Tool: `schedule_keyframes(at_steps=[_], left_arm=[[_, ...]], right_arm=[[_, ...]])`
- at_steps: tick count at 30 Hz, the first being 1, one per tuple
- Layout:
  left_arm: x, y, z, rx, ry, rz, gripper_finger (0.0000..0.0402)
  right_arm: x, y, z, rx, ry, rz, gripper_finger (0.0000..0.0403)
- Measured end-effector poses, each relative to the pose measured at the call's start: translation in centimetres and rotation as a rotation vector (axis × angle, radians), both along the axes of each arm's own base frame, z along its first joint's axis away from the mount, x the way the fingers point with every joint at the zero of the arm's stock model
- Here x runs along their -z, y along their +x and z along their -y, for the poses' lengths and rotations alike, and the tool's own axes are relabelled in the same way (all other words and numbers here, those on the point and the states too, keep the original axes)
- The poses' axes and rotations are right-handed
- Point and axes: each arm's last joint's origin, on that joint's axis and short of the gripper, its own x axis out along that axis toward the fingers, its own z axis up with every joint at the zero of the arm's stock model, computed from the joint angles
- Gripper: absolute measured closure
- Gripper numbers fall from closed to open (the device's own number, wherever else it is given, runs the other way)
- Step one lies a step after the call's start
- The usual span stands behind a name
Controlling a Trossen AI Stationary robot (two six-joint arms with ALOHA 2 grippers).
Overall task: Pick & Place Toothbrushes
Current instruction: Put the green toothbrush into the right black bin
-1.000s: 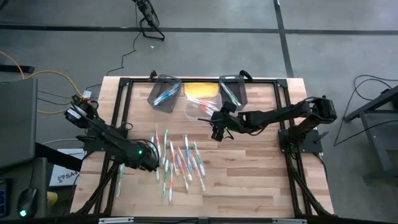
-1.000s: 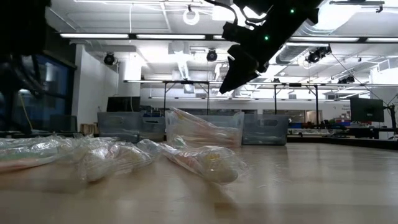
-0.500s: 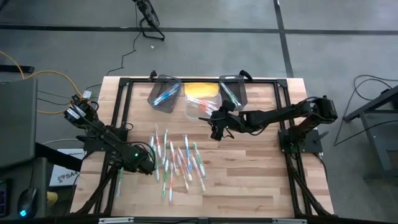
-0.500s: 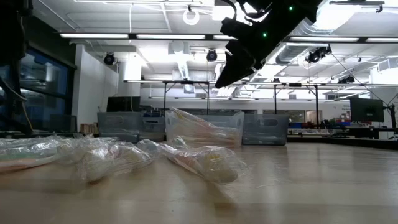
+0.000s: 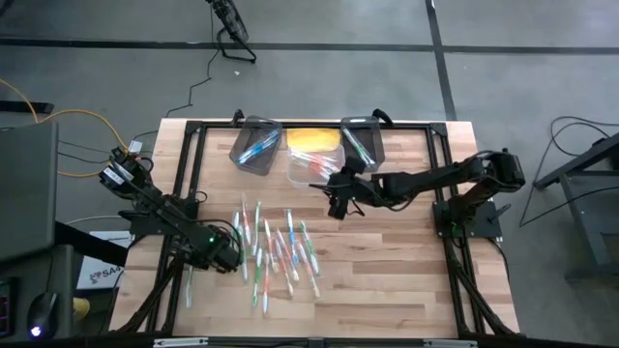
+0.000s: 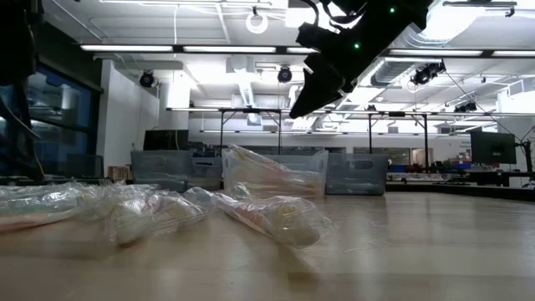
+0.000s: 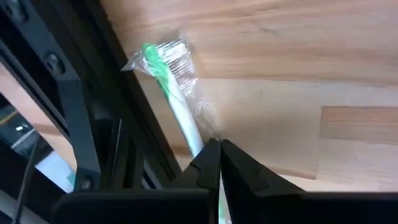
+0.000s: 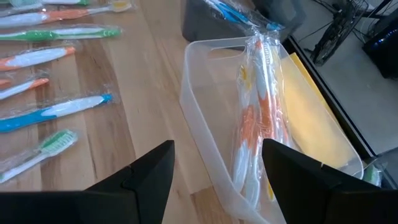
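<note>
Green and white, a wrapped toothbrush (image 7: 177,102) lies at the left edge of the wooden tabletop (image 5: 387,280), beside the black frame rail (image 7: 65,106). The left gripper (image 7: 219,155) has its two dark fingers pressed together at the white middle of this toothbrush, with at most its clear wrapper between them, low over the edge.

Outward from there, the main scatter of toothbrushes (image 5: 276,246) lies just right of the left gripper, in the middle of the tabletop. The right gripper (image 8: 214,168) hangs with fingers spread and empty over the clear bin (image 8: 249,106) at the far side, which holds orange-handled toothbrushes in wrappers. Dark bins (image 5: 256,145) stand to either side of it.

What could go wrong: the fingers have at most the wrapper between them, so the long brush may swing or slip out when lifted. It may also catch on the rail.

The left wrist view alone shows the fingertips; from above, the arm hides them. The high view alone shows the whole layout. The low view shows blurred wrappers, the bins behind and the right arm overhead.
</note>
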Motion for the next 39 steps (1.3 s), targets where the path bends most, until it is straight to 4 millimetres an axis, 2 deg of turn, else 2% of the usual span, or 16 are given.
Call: schedule_keyframes(at_steps=[5,8,18,25,29,33,39], left_arm=[[-0.8,0.8,0.4,0.099,0.023,0.082,0.0399],[-2.3,2.1,0.8,0.18,0.099,0.217,0.04],[-9.9,4.6,0.7,0.442,0.406,0.687,0.0401],[-14.0,5.6,0.2,0.741,0.737,0.928,0.0401],[-15.3,6.9,0.0,0.902,0.908,1.001,0.0401],[-16.8,8.6,-0.5,1.023,1.003,1.069,0.0401],[-18.1,10.9,-1.9,1.154,1.069,1.124,0.0401]], right_arm=[[0.0,0.0,-0.5,-0.008,0.015,0.004,0.0167],[0.1,0.0,-1.0,-0.041,0.053,0.009,0.0167],[-0.1,0.1,-3.3,-0.082,0.153,0.063,0.0167],[-1.5,1.2,-4.6,-0.212,0.214,0.237,0.0167],[-2.1,1.5,-4.8,-0.29,0.249,0.308,0.0167],[-2.3,2.3,-5.0,-0.343,0.258,0.384,0.0167],[-0.8,3.8,-5.3,-0.355,0.249,0.445,0.0167]])
